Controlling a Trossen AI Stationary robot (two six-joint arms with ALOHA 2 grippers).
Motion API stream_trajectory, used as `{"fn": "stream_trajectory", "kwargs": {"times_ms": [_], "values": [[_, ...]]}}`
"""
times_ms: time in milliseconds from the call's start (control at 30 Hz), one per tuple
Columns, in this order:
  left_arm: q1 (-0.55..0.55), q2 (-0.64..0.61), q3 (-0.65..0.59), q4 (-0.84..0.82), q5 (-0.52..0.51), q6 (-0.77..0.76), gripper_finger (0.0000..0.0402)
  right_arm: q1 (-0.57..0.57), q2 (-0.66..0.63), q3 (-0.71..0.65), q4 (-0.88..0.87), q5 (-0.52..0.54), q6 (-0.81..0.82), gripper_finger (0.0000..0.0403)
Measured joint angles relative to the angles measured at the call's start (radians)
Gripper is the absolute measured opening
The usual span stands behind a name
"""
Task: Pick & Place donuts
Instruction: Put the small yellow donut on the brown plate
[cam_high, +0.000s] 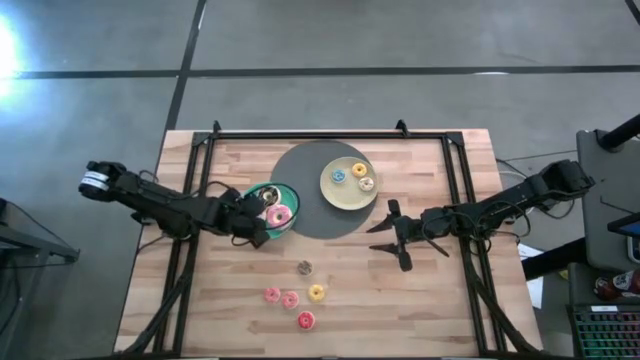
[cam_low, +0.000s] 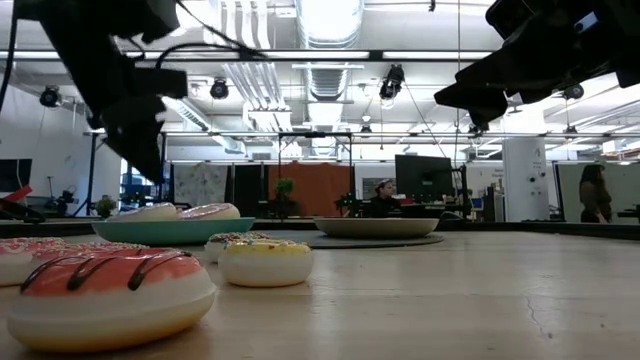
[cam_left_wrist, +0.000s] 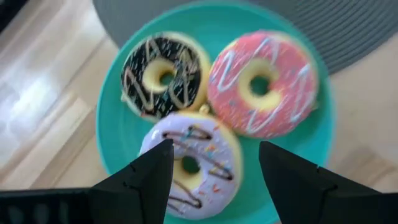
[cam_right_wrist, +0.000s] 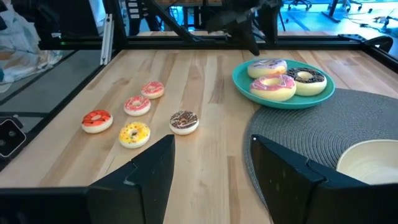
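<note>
Three larger donuts lie on the teal plate (cam_high: 291, 190): a pink one (cam_left_wrist: 261, 84), a brown one (cam_left_wrist: 163, 74) and a white-lilac one (cam_left_wrist: 193, 162). My left gripper (cam_high: 262, 226) hangs open just above that plate, its fingers on either side of the white-lilac donut without touching it. Several tiny donuts rest flat on the table toward the near edge: brown (cam_right_wrist: 184, 122), yellow (cam_right_wrist: 134, 134), red (cam_right_wrist: 97, 121) and two pink (cam_right_wrist: 137, 105). More tiny ones sit on the pale-yellow plate (cam_high: 348, 200). My right gripper (cam_high: 395, 236) is open above bare wood, right of the mat.
The pale-yellow plate sits on a round grey mat (cam_high: 310, 165) at the table's far middle. Black frame rails (cam_high: 190, 180) run along the left, right and far edges. Bare wood lies between my right gripper and the tiny donuts. People and monitors show far behind the table.
</note>
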Motion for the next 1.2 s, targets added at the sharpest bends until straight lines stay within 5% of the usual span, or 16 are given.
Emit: {"fn": "stream_trajectory", "kwargs": {"times_ms": [300, 567, 900, 1200], "values": [[-0.177, -0.052, 0.067, 0.076, -0.176, 0.017, 0.0211, 0.006, 0.007, 0.0, 0.024, -0.001, 0.056, 0.0203], [-0.429, -0.043, 0.032, 0.327, -0.363, 0.074, 0.021, 0.039, 0.232, 0.016, 0.347, -0.081, -0.02, 0.0203], [-0.544, -0.014, -0.053, 0.465, -0.432, 0.055, 0.021, 0.046, 0.596, 0.319, 0.346, -0.23, -0.129, 0.0203], [-0.565, -0.013, -0.093, 0.473, -0.454, 0.018, 0.021, 0.069, 0.787, 0.592, 0.065, -0.326, -0.158, 0.0203]]}}
